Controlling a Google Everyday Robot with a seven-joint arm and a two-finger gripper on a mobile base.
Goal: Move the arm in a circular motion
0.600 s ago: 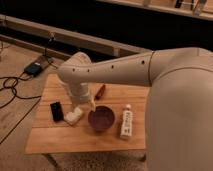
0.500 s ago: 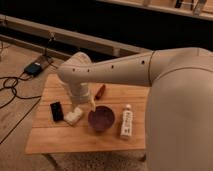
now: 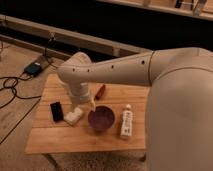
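Well, a circle leaves no mark behind it, so from this one look I cannot say how much of the loop is done or left; I can only say where I stand on it. My arm (image 3: 117,70) reaches in from the right, crosses above the far part of the table (image 3: 55,142), bends at the elbow over its back left area and drops down toward the top. My claw (image 3: 93,104) is at the narrow tip, well above the wood, just beside the far left rim of the purple bowl (image 3: 101,119); whether it is apart or together I cannot tell, and I see nothing held in it. My guess is that the sweep is somewhere in the middle, since the tip hangs above the things, not off to one side. There is room up here. The white block (image 3: 74,116) lies just left of the tip, with the black phone (image 3: 56,111) beside that, the red thing (image 3: 100,91) sits just behind, and the white bottle (image 3: 126,122) lies right of the bowl. A loop at this height would likely clear them all, the bowl too. The near strip of the table looks freer, and so does the air above. Past the left edge the floor carries cables (image 3: 12,85) and a small blue box (image 3: 34,67), well below my path. My own thick upper arm fills the right side, so I judge the easier swing is up and to the left.
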